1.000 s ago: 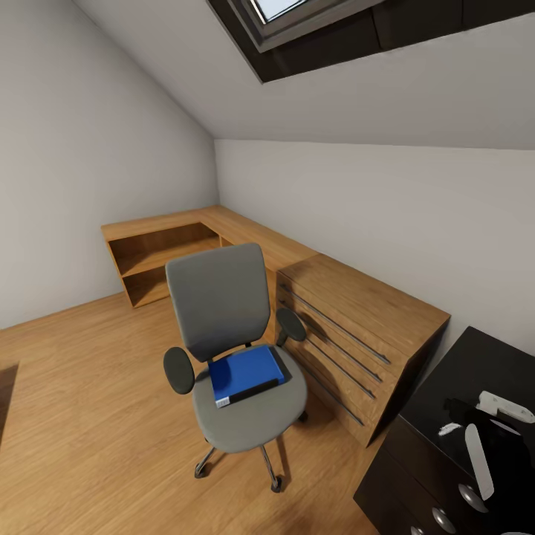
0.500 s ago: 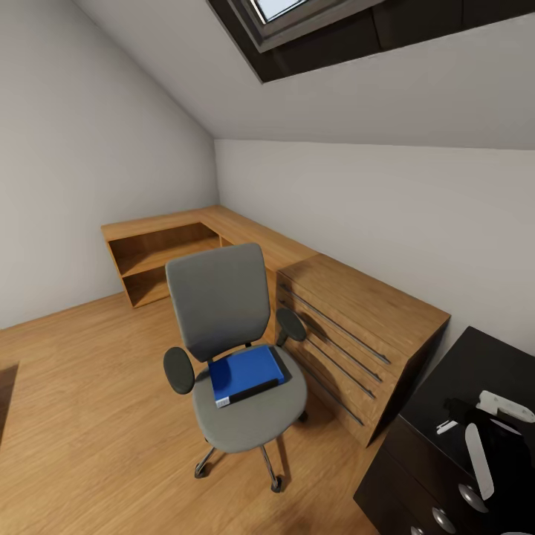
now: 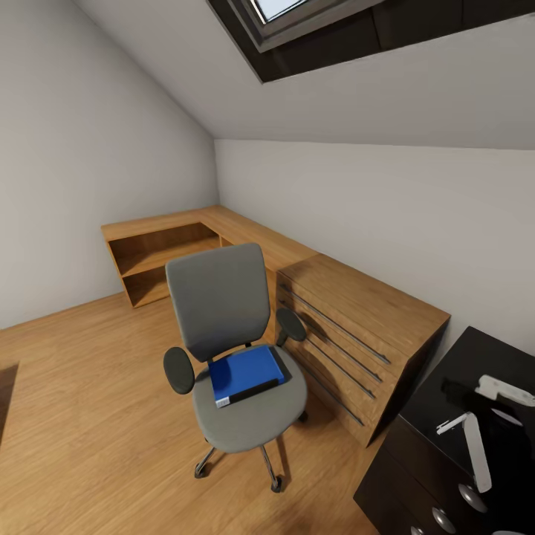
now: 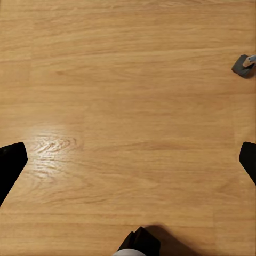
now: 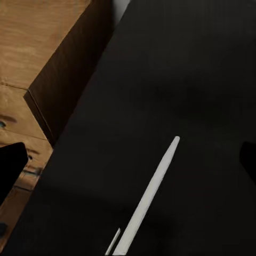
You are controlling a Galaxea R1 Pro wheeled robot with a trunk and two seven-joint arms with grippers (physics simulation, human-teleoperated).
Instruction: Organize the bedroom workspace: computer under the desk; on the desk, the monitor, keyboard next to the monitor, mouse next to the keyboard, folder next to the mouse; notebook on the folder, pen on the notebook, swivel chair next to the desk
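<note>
One blue folder (image 3: 247, 375) lies flat on the seat of the grey swivel chair (image 3: 227, 349), which stands on the wood floor (image 3: 82, 416) just in front of the wooden drawer unit (image 3: 357, 327). Behind it I see the L-shaped wooden desk (image 3: 193, 230) running into the corner under the skylight (image 3: 275, 11).

At lower right of my head view is a black cabinet (image 3: 453, 416); on its dark surface lies a white pen (image 5: 146, 197), which I see from the right wrist. The right fingers (image 5: 10, 165) are spread wide, one dark tip at each edge, hovering above the pen and pinching nothing.

Left fingers (image 4: 10, 165) are likewise spread, over bare floor, with a chair caster (image 4: 244, 65) nearby.
</note>
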